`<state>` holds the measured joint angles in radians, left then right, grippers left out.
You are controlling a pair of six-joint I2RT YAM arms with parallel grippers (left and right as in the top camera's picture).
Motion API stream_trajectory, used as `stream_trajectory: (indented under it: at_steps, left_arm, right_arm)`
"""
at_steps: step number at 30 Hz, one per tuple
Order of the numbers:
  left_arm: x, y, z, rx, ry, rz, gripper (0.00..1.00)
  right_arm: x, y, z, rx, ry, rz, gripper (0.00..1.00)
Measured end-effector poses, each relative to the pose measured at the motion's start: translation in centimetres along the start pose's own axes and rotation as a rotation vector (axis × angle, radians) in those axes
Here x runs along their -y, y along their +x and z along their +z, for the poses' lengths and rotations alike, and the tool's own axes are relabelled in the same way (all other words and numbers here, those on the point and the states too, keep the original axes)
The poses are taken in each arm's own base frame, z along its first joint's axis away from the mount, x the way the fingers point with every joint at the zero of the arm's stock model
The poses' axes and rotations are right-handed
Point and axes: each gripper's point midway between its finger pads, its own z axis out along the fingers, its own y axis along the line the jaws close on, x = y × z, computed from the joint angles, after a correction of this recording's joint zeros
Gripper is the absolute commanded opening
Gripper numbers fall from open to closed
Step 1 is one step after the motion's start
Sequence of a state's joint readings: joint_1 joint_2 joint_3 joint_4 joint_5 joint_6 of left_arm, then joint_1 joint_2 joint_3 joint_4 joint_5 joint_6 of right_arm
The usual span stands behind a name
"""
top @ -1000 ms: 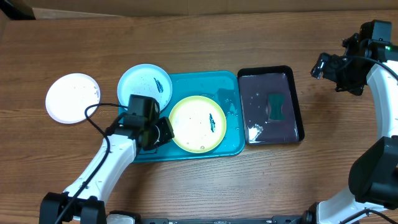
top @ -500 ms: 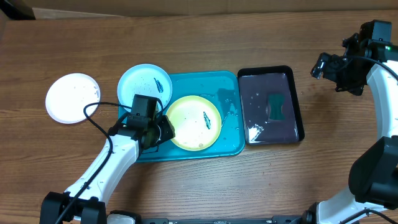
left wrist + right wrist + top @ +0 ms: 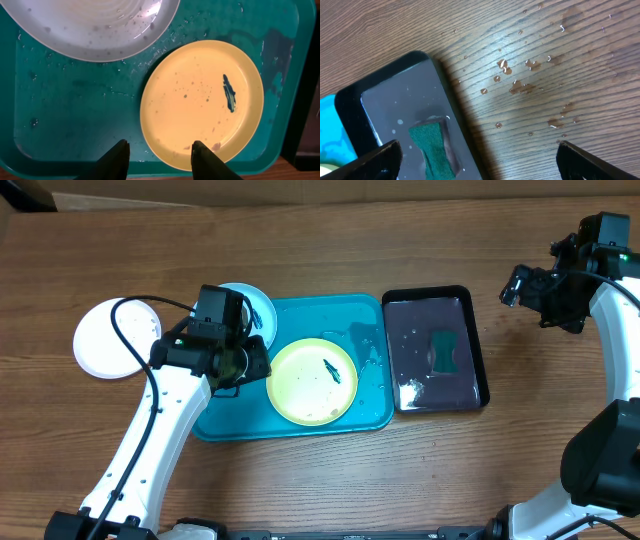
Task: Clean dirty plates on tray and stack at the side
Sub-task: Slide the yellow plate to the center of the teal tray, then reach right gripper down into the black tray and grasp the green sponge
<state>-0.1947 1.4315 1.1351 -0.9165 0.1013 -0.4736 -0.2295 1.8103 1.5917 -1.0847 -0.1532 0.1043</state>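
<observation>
The wooden counter point(image 3: 320, 240) carries everything. On it, near the middle, lies the teal tray point(image 3: 320, 315), its floor wet and spotted with droplets. Just to its right sits the narrower black tray point(image 3: 415, 330), also wet, with a green sponge point(image 3: 444, 351) lying flat inside it.

Of the plates, the pale yellow plate point(image 3: 305, 385) lies flat in the teal tray, toward the near side. The light blue plate point(image 3: 262, 305) is at the tray's far left corner, with its edge over the rim; the left arm hides most of it in the overhead view. The white plate point(image 3: 105, 340) rests on the bare counter to the left of the teal tray, off it altogether, with the arm's cable crossing above.

The left end effector point(image 3: 160, 150) hangs over the near left rim of the yellow plate, its fingers apart and nothing gripped between them. The right end effector point(image 3: 480, 160) is held well off to the right, above the counter beside the black tray, its fingers spread wide and empty.

A short dark-blue smear point(image 3: 230, 92) marks the yellow plate right of its centre (a few fine specks lie near it). Water drops point(image 3: 520, 75) dot the wood beside the black tray.
</observation>
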Motion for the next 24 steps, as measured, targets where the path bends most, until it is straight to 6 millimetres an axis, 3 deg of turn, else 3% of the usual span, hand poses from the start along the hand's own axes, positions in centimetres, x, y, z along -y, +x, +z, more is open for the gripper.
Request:
stream_trajectory:
  at_steps: [5,11,24]
  left_arm:
    - [-0.8,1.0,0.8,-0.039,-0.029,0.005,0.41]
    - [-2.4,3.4,4.4,-0.154,-0.086,-0.007,0.37]
    - [-2.6,5.1,9.3,-0.288,-0.088,-0.028,0.24]
  right_arm:
    - [0.0,0.0,0.0,0.0,0.0,0.0,1.0]
    - [0.0,-0.1,0.0,0.005,0.0,-0.002,1.0]
    - [-0.2,-1.2,0.0,0.048,-0.009,-0.009,1.0]
